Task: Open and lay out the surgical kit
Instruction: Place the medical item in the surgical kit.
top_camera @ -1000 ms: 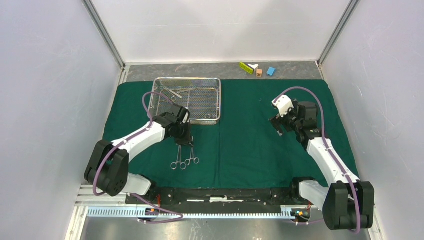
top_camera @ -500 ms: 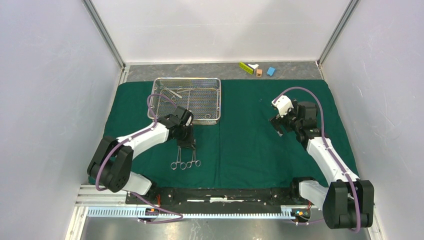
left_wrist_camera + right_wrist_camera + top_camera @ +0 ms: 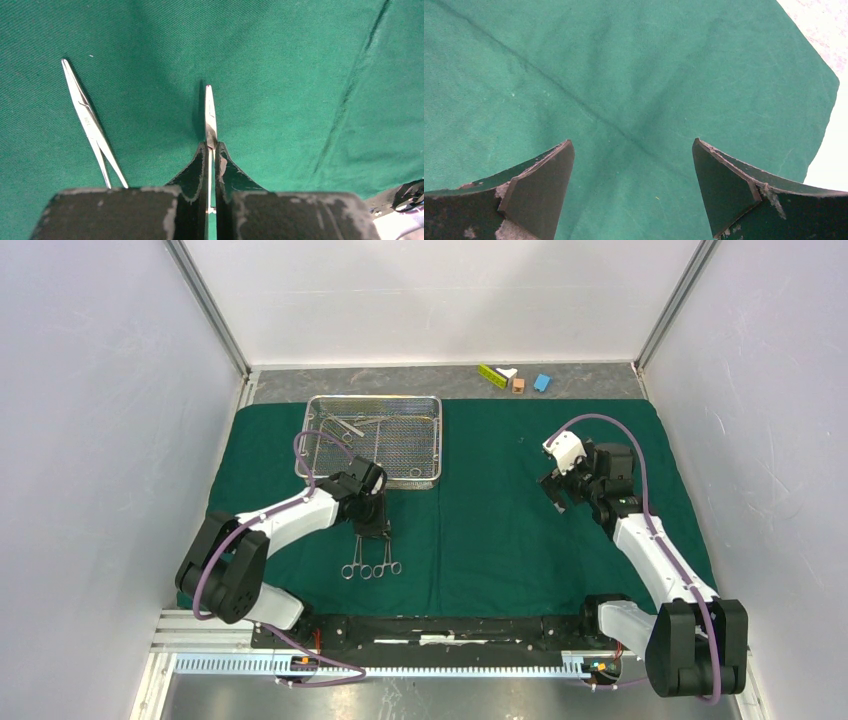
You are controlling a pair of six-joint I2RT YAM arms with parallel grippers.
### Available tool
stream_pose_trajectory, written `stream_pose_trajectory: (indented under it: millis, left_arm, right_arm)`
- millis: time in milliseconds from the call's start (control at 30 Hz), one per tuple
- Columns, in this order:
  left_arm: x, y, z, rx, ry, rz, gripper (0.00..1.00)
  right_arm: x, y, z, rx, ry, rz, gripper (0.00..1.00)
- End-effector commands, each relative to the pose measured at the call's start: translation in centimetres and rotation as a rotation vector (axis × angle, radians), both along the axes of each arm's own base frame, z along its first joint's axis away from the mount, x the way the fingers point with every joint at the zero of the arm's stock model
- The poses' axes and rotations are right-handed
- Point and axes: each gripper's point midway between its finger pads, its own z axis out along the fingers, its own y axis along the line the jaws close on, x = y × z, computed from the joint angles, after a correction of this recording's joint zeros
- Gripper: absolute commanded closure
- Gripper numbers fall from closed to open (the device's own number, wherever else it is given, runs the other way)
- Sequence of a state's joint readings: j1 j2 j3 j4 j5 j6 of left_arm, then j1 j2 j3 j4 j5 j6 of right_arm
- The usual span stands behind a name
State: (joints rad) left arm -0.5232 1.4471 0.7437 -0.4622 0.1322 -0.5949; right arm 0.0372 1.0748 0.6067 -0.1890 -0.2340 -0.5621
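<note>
Well, white walls [image 3: 80, 440] surround the green drape [image 3: 480, 530]; left jaws pinch a clamp [image 3: 210, 117], right jaws gape.

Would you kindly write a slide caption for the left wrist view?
Left end effector shut on a steel clamp over the green drape, second clamp alongside.

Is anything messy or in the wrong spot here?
Nothing is spilled or broken. The only odd bits are three small blocks, yellow-green, brown and blue, sitting on the grey table beyond the green cloth, away from the tray and clamps. The left gripper pinches one clamp.
</note>
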Motion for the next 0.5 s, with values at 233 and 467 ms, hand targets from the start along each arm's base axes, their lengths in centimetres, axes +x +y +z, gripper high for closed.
stream_pose_trajectory:
  millis: [233,467]
  left_arm:
    - [0.58,-0.41,-0.35,-0.017,-0.005,0.041,0.98]
    - [0.66,-0.33,-0.51,-0.012,-0.01,0.039,0.98]
  right_arm:
    - [0.25,0.19,0.34,0.006,-0.02,0.018,0.04]
    - [0.21,0.28,0.31,0.007,-0.018,0.021,0.04]
